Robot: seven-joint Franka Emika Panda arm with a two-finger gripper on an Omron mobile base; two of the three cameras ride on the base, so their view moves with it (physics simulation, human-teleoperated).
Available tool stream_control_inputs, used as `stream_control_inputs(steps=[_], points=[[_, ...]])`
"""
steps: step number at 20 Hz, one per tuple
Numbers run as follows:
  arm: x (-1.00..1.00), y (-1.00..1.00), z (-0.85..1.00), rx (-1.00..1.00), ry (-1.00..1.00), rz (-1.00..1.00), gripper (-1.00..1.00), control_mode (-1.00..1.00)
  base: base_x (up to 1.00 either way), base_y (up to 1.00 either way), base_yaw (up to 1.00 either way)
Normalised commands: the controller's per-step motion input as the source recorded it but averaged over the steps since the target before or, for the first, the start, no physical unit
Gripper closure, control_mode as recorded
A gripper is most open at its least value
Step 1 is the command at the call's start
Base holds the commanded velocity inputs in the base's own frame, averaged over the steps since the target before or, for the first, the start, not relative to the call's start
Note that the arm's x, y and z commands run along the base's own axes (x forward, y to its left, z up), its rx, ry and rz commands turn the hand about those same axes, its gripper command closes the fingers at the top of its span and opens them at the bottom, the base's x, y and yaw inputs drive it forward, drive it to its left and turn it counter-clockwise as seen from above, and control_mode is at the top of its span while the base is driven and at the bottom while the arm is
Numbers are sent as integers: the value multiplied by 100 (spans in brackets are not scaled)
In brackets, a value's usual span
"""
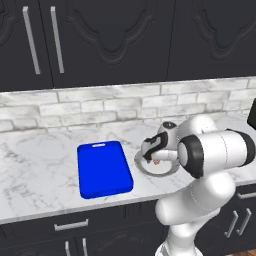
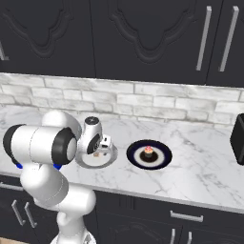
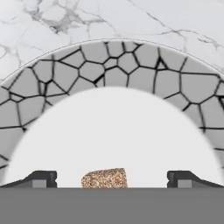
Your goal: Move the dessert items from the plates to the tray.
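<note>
end effector [image 3: 112, 179] spread, cookie [image 3: 104, 178] between fingertips

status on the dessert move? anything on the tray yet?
Done: nothing. The blue tray is bare.
In hand: the gripper is open, low over the grey-rimmed plate, fingers either side of the brown cookie piece, not yet closed on it.
Left: grasp and carry that piece, then the pink cupcake, which sits on a dark plate to the right.

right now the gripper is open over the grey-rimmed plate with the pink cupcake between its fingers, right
Not quite. The hand view shows a brown cookie piece between the open gripper fingers on the grey-rimmed plate. The pink cupcake sits on a dark plate alongside.
</note>
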Motion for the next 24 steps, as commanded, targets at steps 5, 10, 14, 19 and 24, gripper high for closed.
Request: stream_control_inputs(steps=[5, 10, 14, 19, 24], points=[[0, 0, -10, 0, 0, 0, -100, -100, 0, 0, 0], [0, 0, 0, 0, 0, 0, 100, -100, 0, 0, 0], [0, 9, 19, 0, 0, 0, 100, -100, 0, 0, 0], [0, 44, 78, 0, -3, 0, 100, -100, 0, 0, 0], [0, 94, 56, 2, -14, -2, 100, -100, 0, 0, 0]])
